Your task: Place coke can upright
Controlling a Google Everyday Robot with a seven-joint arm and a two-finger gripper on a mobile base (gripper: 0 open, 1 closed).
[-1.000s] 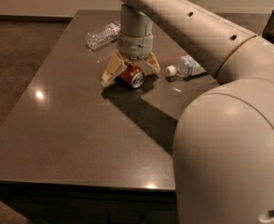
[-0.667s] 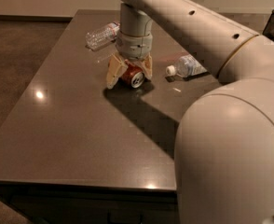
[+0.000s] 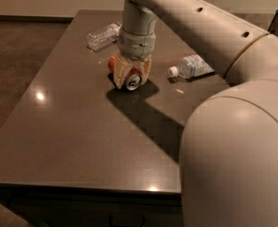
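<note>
The end effector clasps the coke can, which lies sideways on the table; best to lift it clear, then rotate slowly until one silver end faces down.

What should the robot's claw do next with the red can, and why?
Probably lift the coke can a little off the table. The claw reaches straight down and looks closed around the can, which lies on its side, silver end toward the camera. It needs room to be tipped upright. The clear bottle and the labelled bottle lie apart from it.
</note>
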